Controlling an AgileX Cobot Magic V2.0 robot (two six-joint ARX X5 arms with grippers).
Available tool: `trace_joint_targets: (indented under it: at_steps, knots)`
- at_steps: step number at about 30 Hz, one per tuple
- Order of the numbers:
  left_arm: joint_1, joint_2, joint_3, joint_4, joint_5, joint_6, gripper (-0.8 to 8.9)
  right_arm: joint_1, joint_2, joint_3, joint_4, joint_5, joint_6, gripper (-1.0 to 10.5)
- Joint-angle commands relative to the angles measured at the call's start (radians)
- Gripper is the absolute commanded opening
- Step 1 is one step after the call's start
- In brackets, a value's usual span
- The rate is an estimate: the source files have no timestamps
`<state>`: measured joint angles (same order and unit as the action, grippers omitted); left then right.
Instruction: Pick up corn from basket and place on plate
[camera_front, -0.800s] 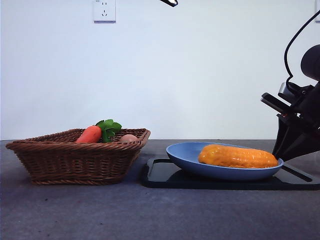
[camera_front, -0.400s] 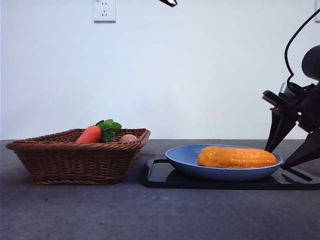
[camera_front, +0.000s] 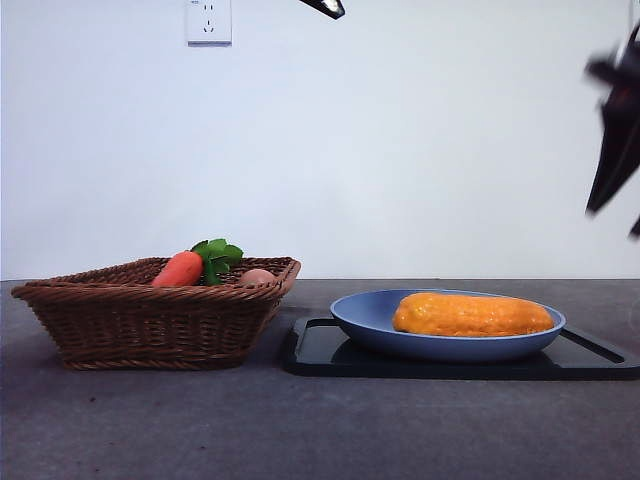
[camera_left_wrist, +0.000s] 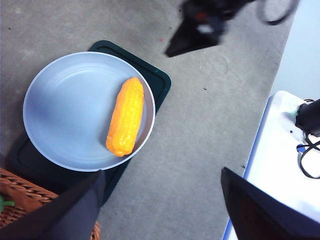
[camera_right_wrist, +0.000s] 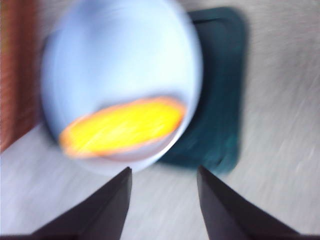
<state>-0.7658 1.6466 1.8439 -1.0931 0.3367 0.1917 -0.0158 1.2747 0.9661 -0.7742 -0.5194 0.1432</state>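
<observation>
The orange-yellow corn (camera_front: 472, 314) lies on its side in the light-blue plate (camera_front: 362, 318), toward the plate's right part. The left wrist view shows the corn (camera_left_wrist: 125, 116) near the plate's (camera_left_wrist: 70, 110) rim. The brown wicker basket (camera_front: 150, 318) stands left of the plate. My right gripper (camera_front: 612, 135) hangs open, high at the right edge, well above the plate; its own view is blurred and shows the corn (camera_right_wrist: 122, 126) below the empty jaws. My left gripper (camera_left_wrist: 160, 205) is open and empty, high over the table.
In the basket lie a carrot (camera_front: 180, 269) with green leaves and a small tan ball (camera_front: 257, 276). The plate rests on a flat black tray (camera_front: 330, 352). A white box with cables (camera_left_wrist: 285, 150) stands beside the table in the left wrist view.
My right gripper has let go of the corn and risen from the plate's right rim to high at the right edge. The corn rests still on the plate.
</observation>
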Motion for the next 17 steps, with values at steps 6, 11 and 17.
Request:
trace_joint_targets:
  at_steps: [6,11,17]
  knots:
    - [0.007,0.005,0.029,0.006,-0.002,-0.002,2.92,0.081,-0.301,0.018,-0.138,-0.053,-0.074,2.0]
    - [0.007,0.005,0.029,-0.007,-0.002,-0.002,0.9,0.12,-0.418,0.018,-0.216,-0.053,-0.089,0.9]
    - [0.007,0.005,0.029,-0.015,-0.002,-0.002,0.07,0.137,-0.471,0.018,-0.267,-0.053,-0.155,0.0]
